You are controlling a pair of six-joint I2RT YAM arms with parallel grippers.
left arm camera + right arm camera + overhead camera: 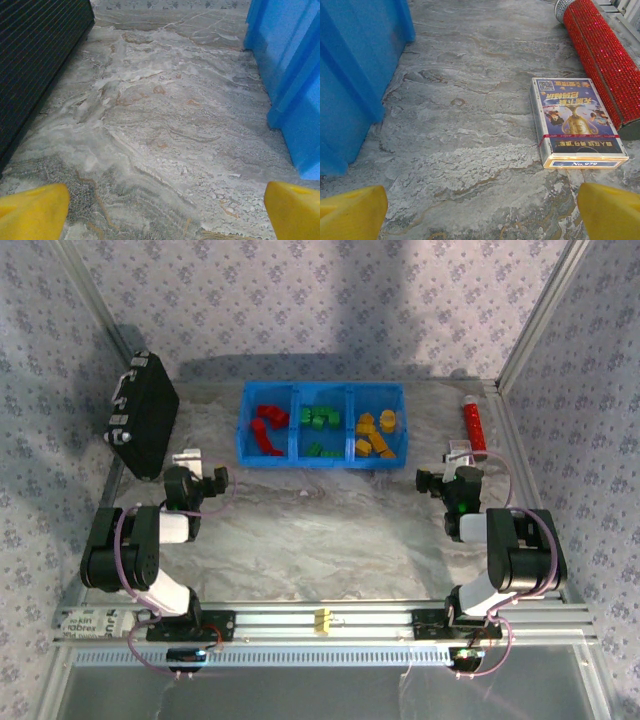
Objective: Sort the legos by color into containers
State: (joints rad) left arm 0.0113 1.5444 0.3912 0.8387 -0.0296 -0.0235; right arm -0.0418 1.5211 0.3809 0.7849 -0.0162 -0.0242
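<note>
Left pincer (165, 215) spread wide, empty. It hovers over desk (320, 530) between black case (143, 425) and blue bin (320, 463). Right pincer (482, 215) spread wide too, nothing held, blue wall at left of its wrist view, card box (577, 125) touching red glitter tube (605, 55) at right. Bricks sit sorted in blue bin: red legos (267, 427) in left compartment, green legos (320, 422) in middle, yellow-orange legos (378, 433) in right.

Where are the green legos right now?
In the top view, the green legos lie in the middle compartment of the blue bin, with the red legos in the compartment to their left and the yellow legos to their right.
</note>
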